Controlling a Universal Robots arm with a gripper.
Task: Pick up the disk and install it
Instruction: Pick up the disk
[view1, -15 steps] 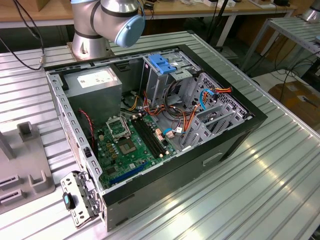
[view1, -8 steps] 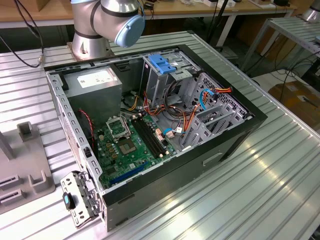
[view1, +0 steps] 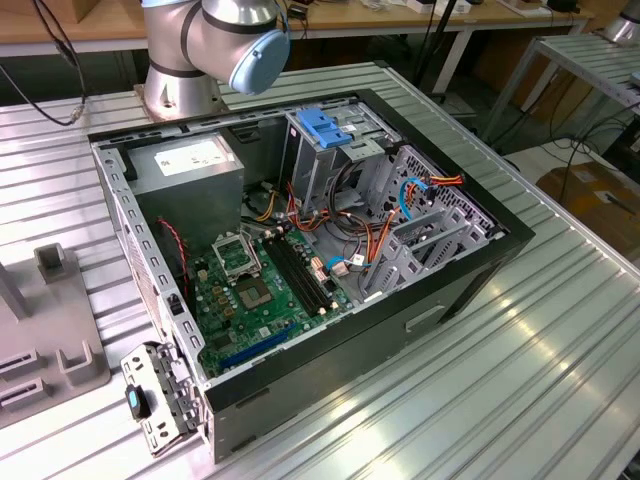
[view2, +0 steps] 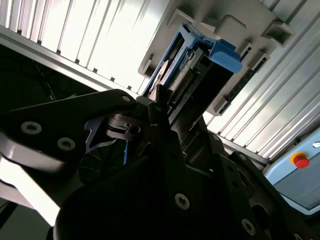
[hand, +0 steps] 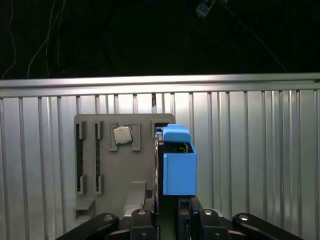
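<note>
The disk (hand: 178, 162) stands on edge in its bright blue carrier, held in my gripper above a grey holder (hand: 100, 200) on the ribbed metal table. In the second wrist view the disk (view2: 192, 70) shows its connector edge and a blue tab. My gripper (hand: 167, 214) sits right at the disk's near end, and its dark body (view2: 175, 117) reaches up along the disk's side. It grips the disk. In the exterior view an open computer case (view1: 480, 255) lies on its side on the table, with the arm's base (view1: 200, 50) behind it.
A bare blue bracket (view1: 325, 125) tops the case's drive cage, beside a grey power-supply box (view1: 190, 165), above the green motherboard (view1: 250, 300) and loose cables. The holder carries a small square chip (hand: 122, 134). A red button (view2: 300, 160) sits on a light box. Another grey fixture (view1: 55, 340) stands left of the case.
</note>
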